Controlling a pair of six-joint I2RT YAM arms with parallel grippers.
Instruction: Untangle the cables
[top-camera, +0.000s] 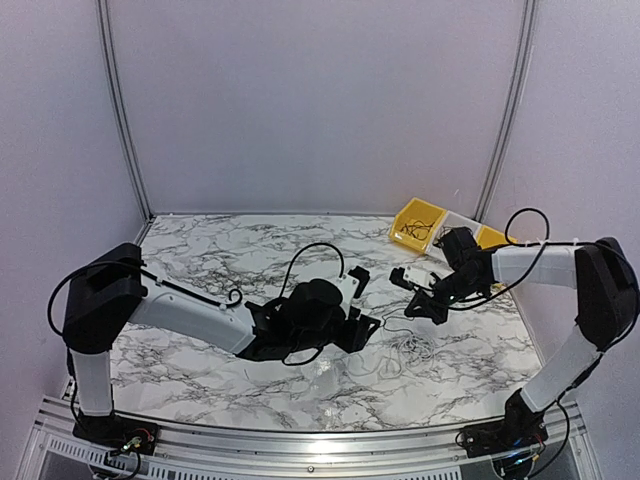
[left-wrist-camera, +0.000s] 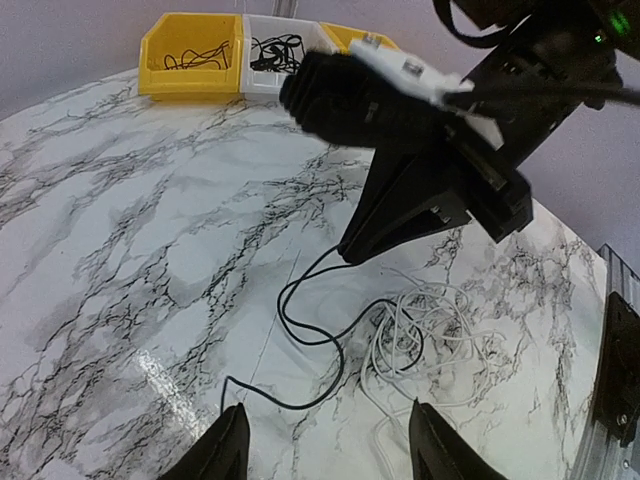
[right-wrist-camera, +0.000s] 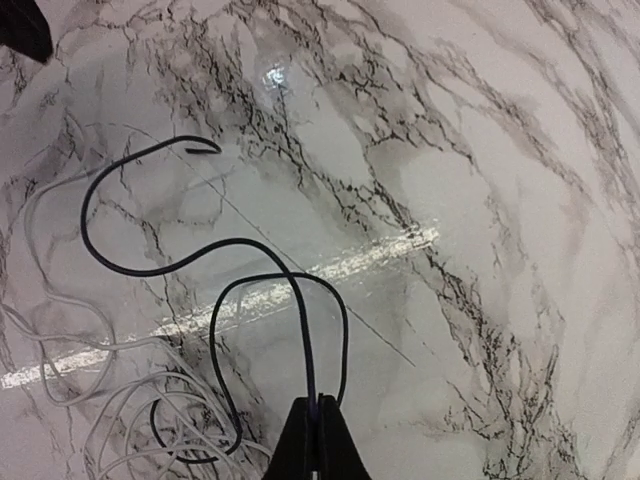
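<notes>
Right hand (right-wrist-camera: 318, 432): clenched, tips pinched on the black cable (right-wrist-camera: 308, 350) low over the desk (left-wrist-camera: 150, 250). From the pinch the cable runs out in one open loop, then a wider curve, ending in a small hook; all but the part held up at the pinch lies on or near the marble.

White cables (left-wrist-camera: 420, 335): a loose tangle just beside the black one, overlapping its near loop.

Left hand (left-wrist-camera: 335, 452): released, fingers (left-wrist-camera: 228, 448) wide apart, nothing between them. It hovers near the black cable's free end.

Far corner: yellow bin (left-wrist-camera: 190, 58), white bin (left-wrist-camera: 272, 50) and a second yellow one in a row; the first two hold thin dark wires. Well apart from the tangle.
</notes>
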